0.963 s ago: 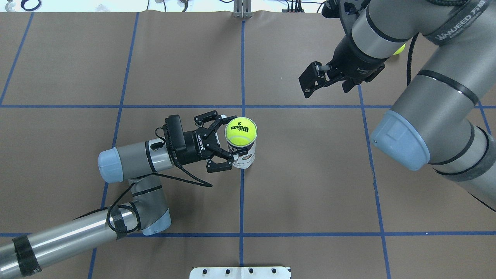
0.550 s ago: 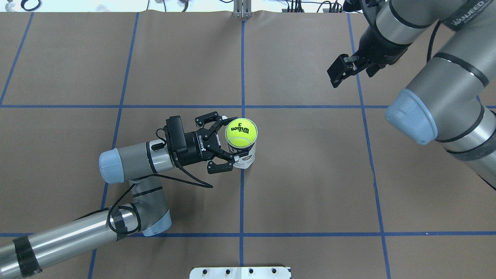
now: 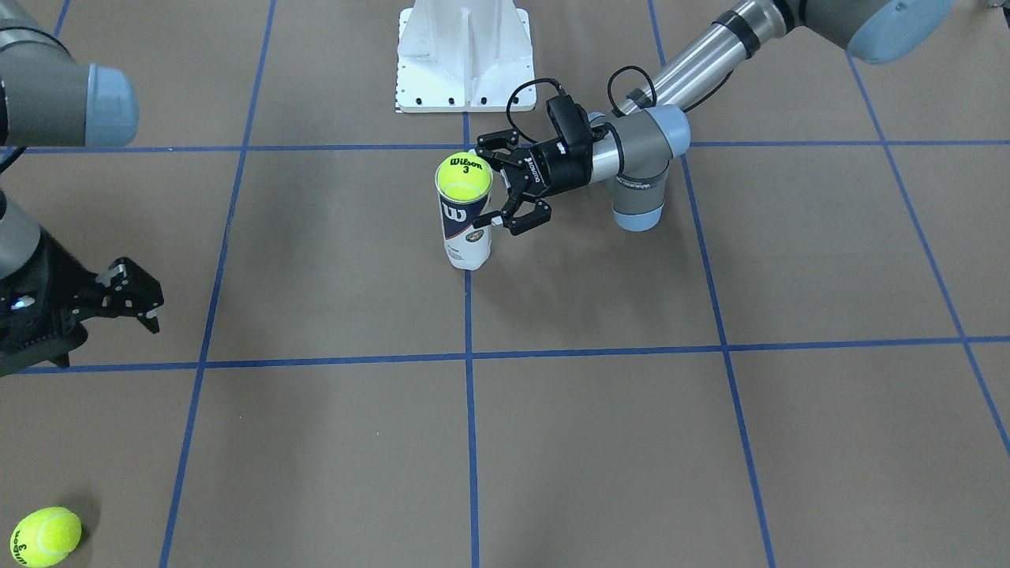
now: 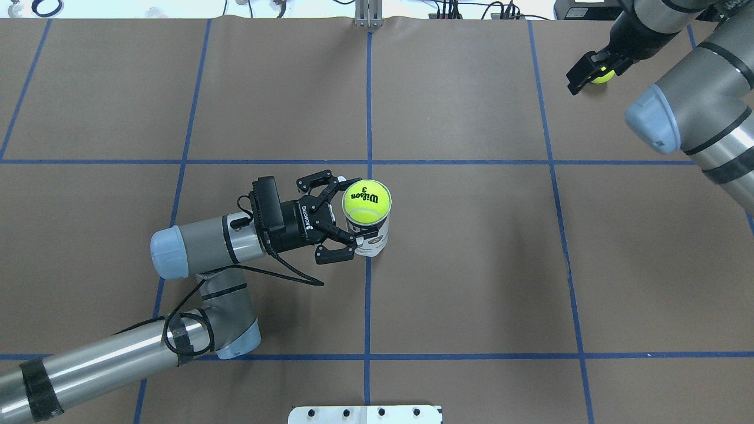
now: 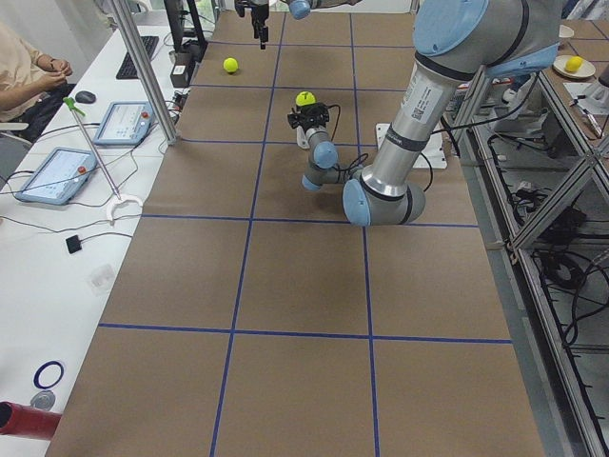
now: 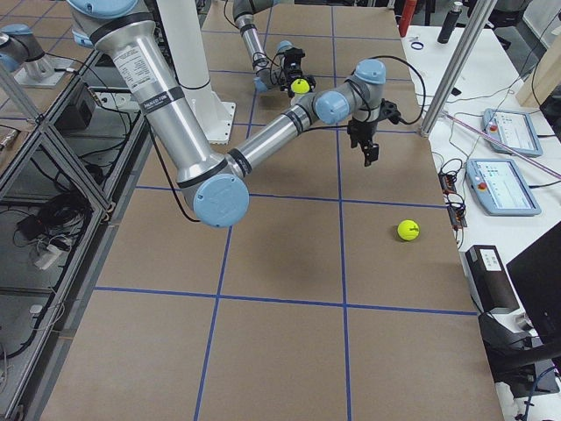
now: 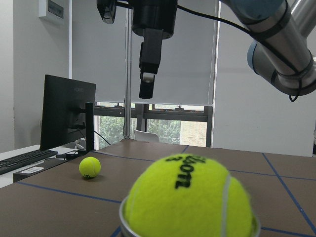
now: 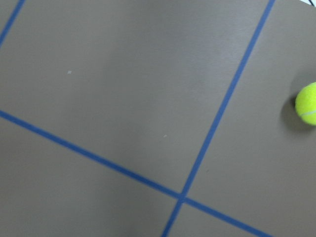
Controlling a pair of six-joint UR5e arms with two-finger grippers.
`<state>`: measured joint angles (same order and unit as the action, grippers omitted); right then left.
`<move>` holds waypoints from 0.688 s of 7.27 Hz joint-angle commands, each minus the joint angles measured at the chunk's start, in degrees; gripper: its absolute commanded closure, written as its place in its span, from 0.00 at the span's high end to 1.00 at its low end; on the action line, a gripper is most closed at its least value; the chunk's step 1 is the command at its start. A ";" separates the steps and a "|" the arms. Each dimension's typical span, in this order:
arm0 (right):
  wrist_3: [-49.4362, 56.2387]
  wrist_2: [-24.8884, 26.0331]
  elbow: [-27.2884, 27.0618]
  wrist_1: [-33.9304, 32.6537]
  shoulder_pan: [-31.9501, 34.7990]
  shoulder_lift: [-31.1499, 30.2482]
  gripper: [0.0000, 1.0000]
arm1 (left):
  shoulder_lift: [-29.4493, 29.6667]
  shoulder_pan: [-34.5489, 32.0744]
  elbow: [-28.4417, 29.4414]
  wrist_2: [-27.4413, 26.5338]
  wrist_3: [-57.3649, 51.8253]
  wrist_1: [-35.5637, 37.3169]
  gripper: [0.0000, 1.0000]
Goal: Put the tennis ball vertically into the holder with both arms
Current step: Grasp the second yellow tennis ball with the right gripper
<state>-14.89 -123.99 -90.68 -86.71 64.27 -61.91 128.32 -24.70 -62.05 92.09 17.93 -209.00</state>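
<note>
Peeking loose ball [image 4: 601, 76] behind right gripper [image 4: 583, 73]

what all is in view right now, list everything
holder: 1, clear with navy-and-white label, upright at table centre
tennis ball: 1, yellow-green, sitting in the holder's mouth
loose tennis ball: 1, yellow-green, on the table at the far right corner
pedestal base: 1, white, near table edge, centre
table: 1, brown with blue grid lines
tablets: 2, side bench
left gripper: black, jaws open around the holder
right gripper: black, open, above the table near the loose ball
</note>
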 commanded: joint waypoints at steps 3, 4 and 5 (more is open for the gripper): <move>0.58 2.42 24.72 27.19 2.88 0.81 0.98 | 0.00 0.00 -0.18 -0.07 -0.09 -0.09 0.99; -3.61 4.70 30.41 31.74 2.79 3.61 0.97 | 0.00 0.00 -0.26 -0.07 0.00 -0.09 0.99; -6.17 7.60 38.21 38.31 2.27 6.60 0.97 | 0.00 0.00 -0.26 -0.07 0.00 -0.09 0.99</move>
<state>-17.59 -119.62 -61.08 -55.51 66.92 -58.78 128.32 -24.70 -62.27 92.02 17.91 -209.09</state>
